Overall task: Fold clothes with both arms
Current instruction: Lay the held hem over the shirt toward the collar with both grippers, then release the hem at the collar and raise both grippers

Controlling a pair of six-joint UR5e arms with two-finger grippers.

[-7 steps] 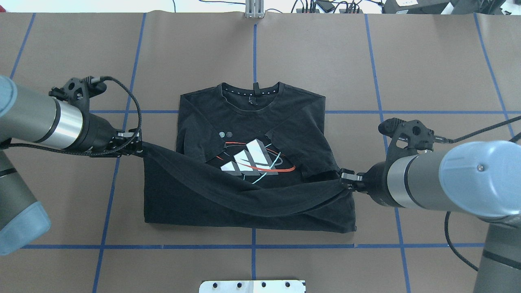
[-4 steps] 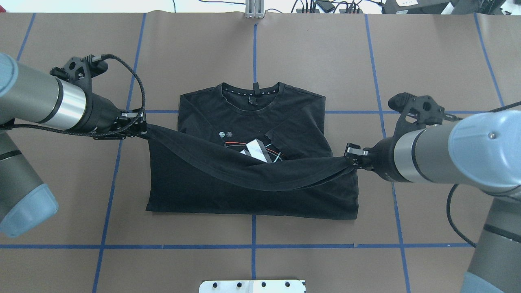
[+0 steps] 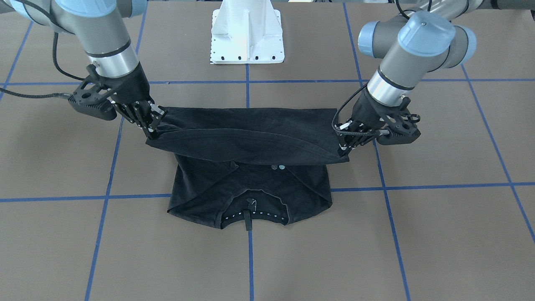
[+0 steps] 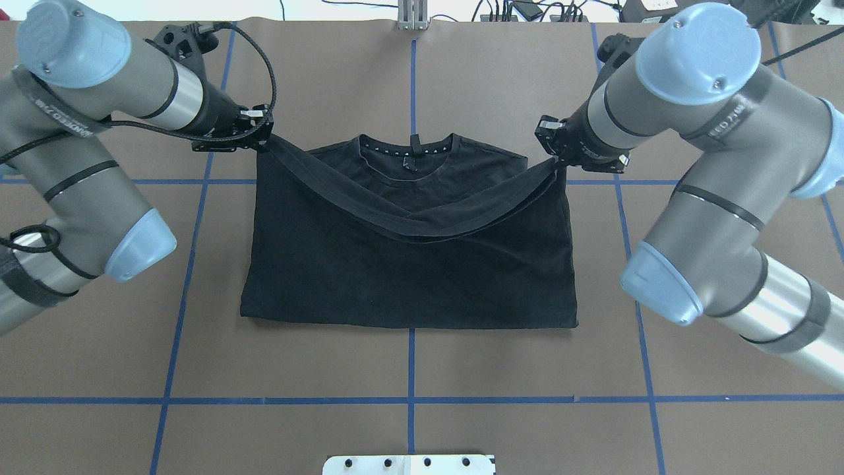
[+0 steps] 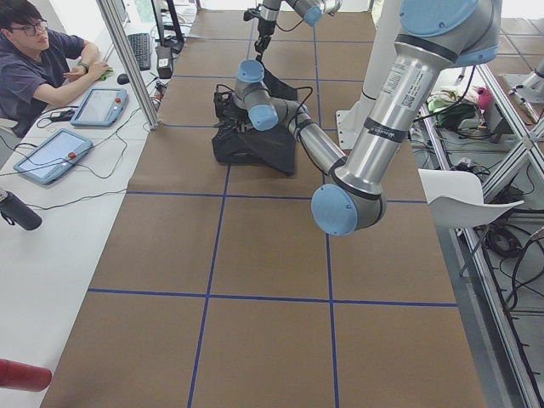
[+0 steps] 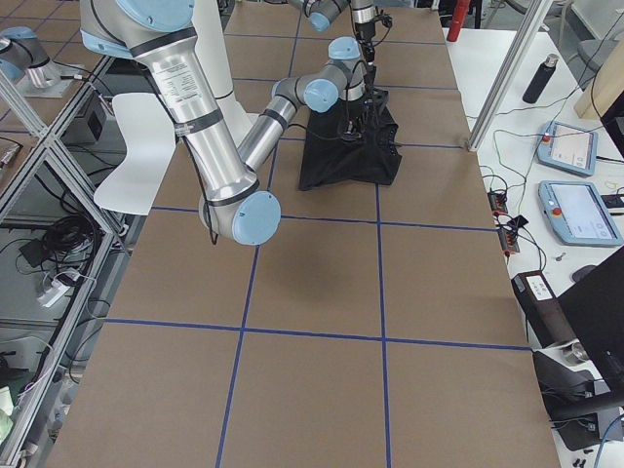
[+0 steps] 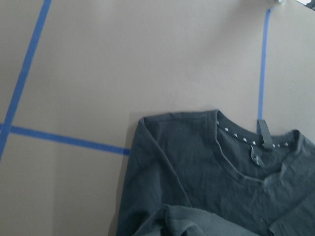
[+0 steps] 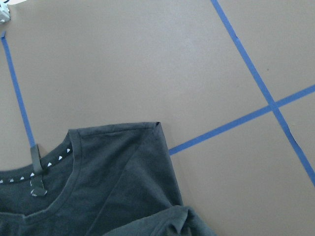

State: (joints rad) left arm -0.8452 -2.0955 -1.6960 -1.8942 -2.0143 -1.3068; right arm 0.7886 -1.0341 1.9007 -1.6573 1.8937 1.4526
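Observation:
The black T-shirt [image 4: 409,277] lies on the brown table cover, collar [image 4: 409,150] at the far side. Its lower half is folded up over the chest, so the logo is hidden. My left gripper [image 4: 264,136] is shut on one hem corner by the shirt's right shoulder. My right gripper [image 4: 552,146] is shut on the other corner by the left shoulder. The hem [image 4: 422,227] sags between them, held above the cloth. In the front-facing view the left gripper [image 3: 343,147] is on the right and the right gripper [image 3: 151,127] on the left. The left wrist view shows the collar [image 7: 256,147].
Blue tape lines [image 4: 409,399] cross the brown table cover. The white robot base plate [image 4: 409,464] sits at the near edge. Cables and a metal post [image 4: 412,16] line the far edge. An operator [image 5: 38,51] sits at a side desk with tablets.
Both grippers have carried the hem away from the robot toward the collar. The folded-up lower half now covers the logo, and the near fold edge has moved farther from the robot.

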